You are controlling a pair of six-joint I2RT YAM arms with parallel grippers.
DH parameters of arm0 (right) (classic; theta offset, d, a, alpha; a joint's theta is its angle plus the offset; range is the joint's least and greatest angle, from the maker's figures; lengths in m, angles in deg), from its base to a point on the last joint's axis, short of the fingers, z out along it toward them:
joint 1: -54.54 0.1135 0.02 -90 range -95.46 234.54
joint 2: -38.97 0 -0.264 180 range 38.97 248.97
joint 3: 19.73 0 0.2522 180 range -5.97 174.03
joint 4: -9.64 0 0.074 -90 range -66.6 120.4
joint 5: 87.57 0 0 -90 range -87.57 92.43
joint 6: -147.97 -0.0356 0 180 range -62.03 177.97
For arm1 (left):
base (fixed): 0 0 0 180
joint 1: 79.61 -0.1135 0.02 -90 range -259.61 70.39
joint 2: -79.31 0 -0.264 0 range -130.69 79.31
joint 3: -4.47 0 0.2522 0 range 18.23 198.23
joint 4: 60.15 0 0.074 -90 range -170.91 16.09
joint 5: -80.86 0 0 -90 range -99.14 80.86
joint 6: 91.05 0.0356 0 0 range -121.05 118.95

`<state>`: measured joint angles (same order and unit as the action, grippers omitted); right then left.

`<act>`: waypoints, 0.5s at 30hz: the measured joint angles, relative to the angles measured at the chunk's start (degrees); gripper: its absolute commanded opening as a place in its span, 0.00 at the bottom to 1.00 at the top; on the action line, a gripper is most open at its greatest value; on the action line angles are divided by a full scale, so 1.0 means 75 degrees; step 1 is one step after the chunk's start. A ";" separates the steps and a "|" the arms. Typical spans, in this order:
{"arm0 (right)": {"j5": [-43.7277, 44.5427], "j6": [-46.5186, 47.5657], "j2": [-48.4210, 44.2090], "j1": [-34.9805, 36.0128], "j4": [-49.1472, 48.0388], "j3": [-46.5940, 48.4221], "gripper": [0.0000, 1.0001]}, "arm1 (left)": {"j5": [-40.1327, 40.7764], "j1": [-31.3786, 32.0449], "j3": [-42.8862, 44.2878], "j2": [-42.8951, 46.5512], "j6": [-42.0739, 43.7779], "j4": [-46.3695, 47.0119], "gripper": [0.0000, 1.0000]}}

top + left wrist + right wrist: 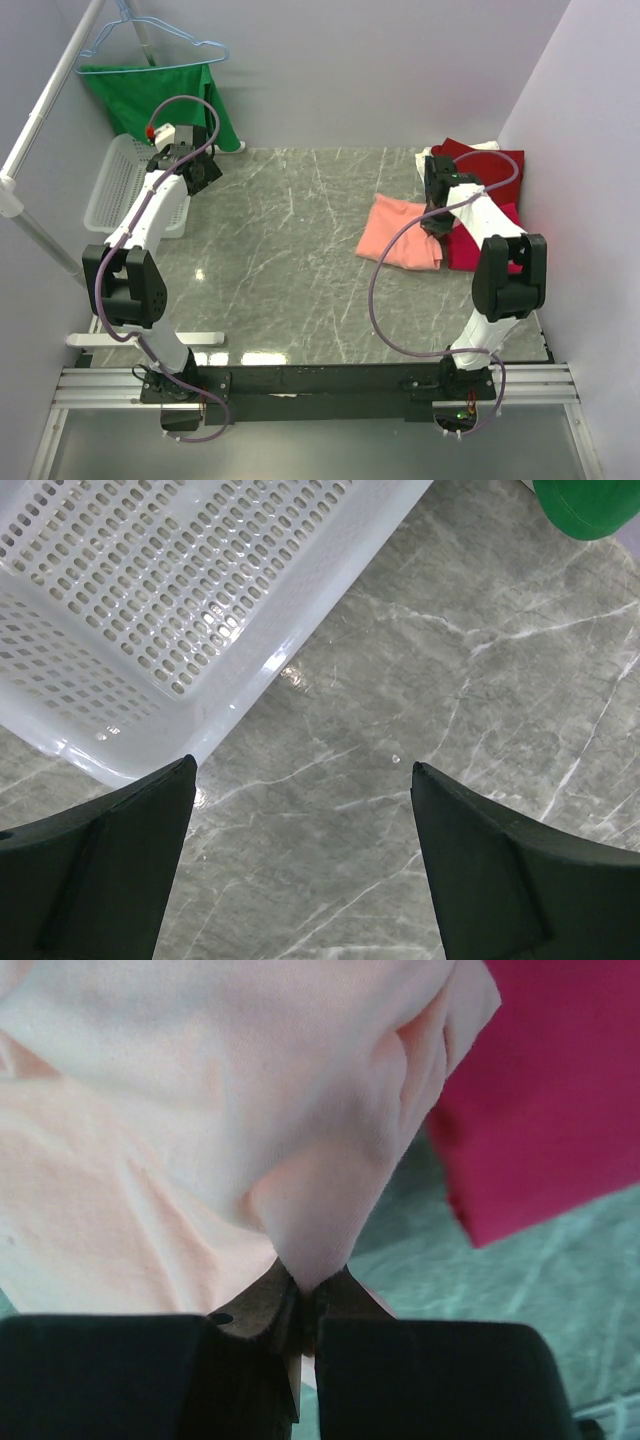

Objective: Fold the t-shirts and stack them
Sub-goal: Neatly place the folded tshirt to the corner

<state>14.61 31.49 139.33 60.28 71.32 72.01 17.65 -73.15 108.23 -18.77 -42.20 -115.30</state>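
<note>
The salmon-pink t-shirt [400, 232] lies folded at the right of the table. My right gripper [437, 222] is shut on a fold of it [310, 1200] and pinches the cloth between the jaws. The crimson-pink t-shirt [475, 245] lies right beside it and also shows in the right wrist view [560, 1090]. The dark red t-shirt [490, 162] lies behind both, near the right wall. My left gripper [200, 172] is open and empty at the far left, over bare table next to the basket; its fingers [110, 870] stand wide apart.
A white mesh basket [120, 185] stands at the far left; its corner shows in the left wrist view [190, 610]. A green garment [160, 95] hangs on a light-blue hanger [150, 35] at the back left. A white rail [40, 130] runs along the left side.
</note>
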 measured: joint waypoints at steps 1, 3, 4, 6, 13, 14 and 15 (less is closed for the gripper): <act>0.0105 0.0032 -0.0041 -0.0076 0.0023 0.0012 0.00 | -0.0009 0.0000 0.0000 0.0000 0.0000 0.0000 0.93; 0.0347 0.0122 -0.0064 -0.0192 0.0169 0.0166 0.00 | -0.0029 0.0000 0.0000 0.0000 0.0003 -0.0003 0.93; 0.0423 0.0146 -0.0064 -0.0204 0.0195 0.0239 0.00 | -0.0038 0.0000 0.0000 0.0000 0.0006 0.0000 0.93; 0.0589 0.0227 -0.0064 -0.0207 0.0321 0.0495 0.00 | -0.0073 0.0000 0.0000 0.0000 0.0009 0.0000 0.93; 0.1131 0.0455 -0.0064 -0.0274 0.0752 0.1909 0.00 | -0.0201 0.0000 0.0000 0.0000 0.0026 0.0015 0.94; 0.1180 0.0469 -0.0064 -0.0321 0.0790 0.2081 0.00 | -0.0204 0.0000 0.0000 0.0000 0.0026 0.0017 0.93; 0.1247 0.0495 -0.0064 -0.0396 0.0845 0.2267 0.00 | -0.0213 0.0000 0.0000 0.0000 0.0026 0.0020 0.94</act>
<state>23.97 35.21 138.85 57.31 77.66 89.01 16.05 -73.15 108.23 -18.77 -42.00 -115.14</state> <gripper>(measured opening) 0.039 0.934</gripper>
